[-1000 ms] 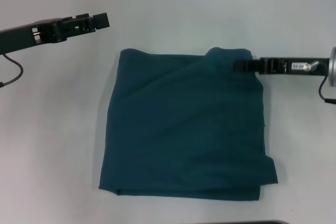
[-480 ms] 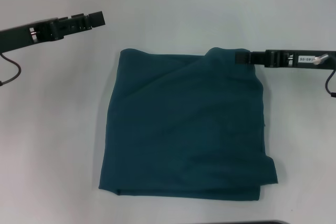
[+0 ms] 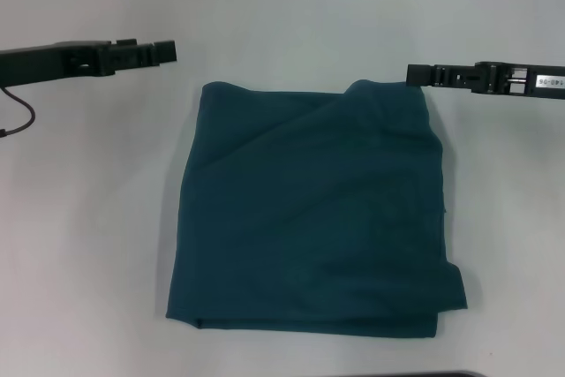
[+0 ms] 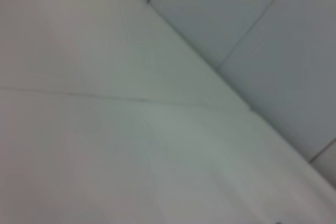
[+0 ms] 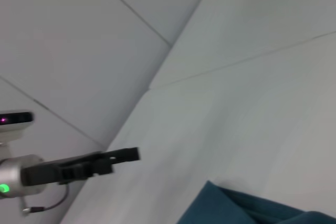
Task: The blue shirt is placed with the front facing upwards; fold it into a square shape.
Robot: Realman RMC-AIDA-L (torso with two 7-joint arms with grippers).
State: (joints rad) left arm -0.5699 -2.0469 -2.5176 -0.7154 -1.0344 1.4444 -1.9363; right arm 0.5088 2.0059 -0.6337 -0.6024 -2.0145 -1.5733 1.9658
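Observation:
The blue shirt (image 3: 309, 218) lies folded into a rough square on the white table (image 3: 88, 218), plain teal side up, with a small bump at its far right corner. That corner also shows in the right wrist view as shirt cloth (image 5: 252, 208). My right gripper (image 3: 413, 74) hovers just off that far right corner and holds no cloth. To the far left of the shirt my left gripper (image 3: 168, 50) is raised well clear of it; it shows again as the left gripper (image 5: 131, 155) in the right wrist view. The left wrist view holds only bare surface.
A dark edge (image 3: 441, 374) shows at the near border of the table. Bare white table surrounds the shirt on every side. Pale wall panels (image 5: 79, 35) rise behind the table.
My right gripper has drawn back to the right off the shirt's far right corner and risen. The left gripper has turned and lowered slightly. The shirt has not moved.

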